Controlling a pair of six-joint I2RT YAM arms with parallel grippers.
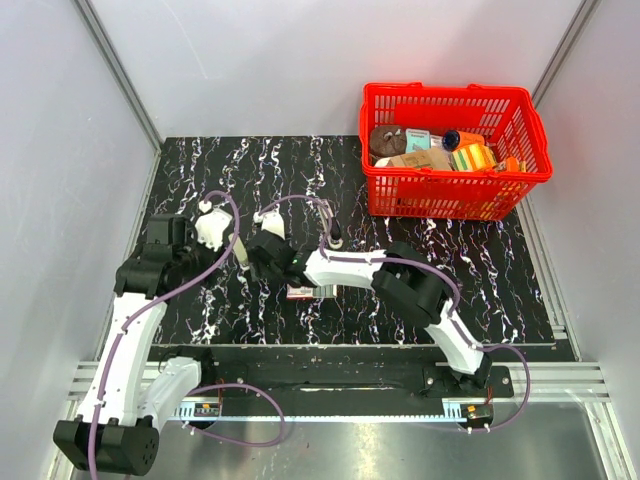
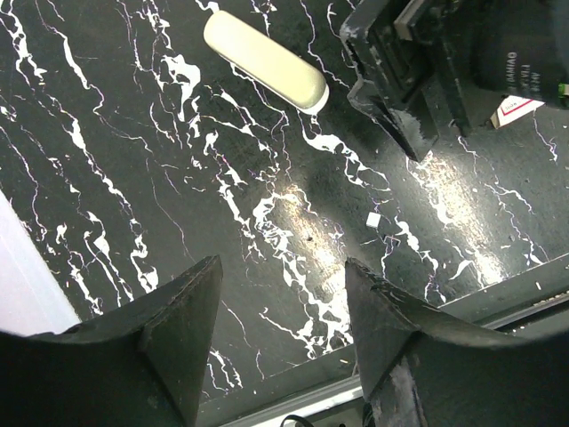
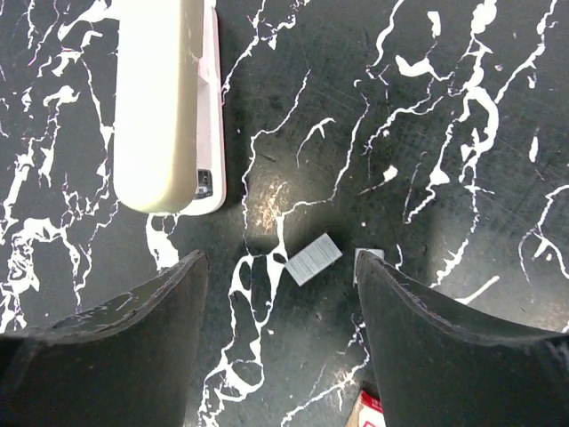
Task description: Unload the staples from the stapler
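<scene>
The stapler (image 3: 164, 98) is a slim cream-coloured one on a pale base, lying closed and flat on the black marbled mat. It also shows in the left wrist view (image 2: 267, 60). A short grey strip of staples (image 3: 314, 259) lies loose on the mat just below it, with a smaller piece (image 3: 366, 256) beside the right finger. My right gripper (image 3: 280, 285) is open above the strip, touching nothing. My left gripper (image 2: 280, 294) is open and empty over bare mat, apart from the stapler. In the top view the stapler shows beside the right gripper (image 1: 268, 252).
A small red-and-white box (image 1: 300, 291) lies by the right gripper, also in the right wrist view (image 3: 369, 405). A red basket (image 1: 452, 150) of groceries stands at the back right. The mat's near edge (image 2: 498, 285) and a metal rail lie close below the left gripper.
</scene>
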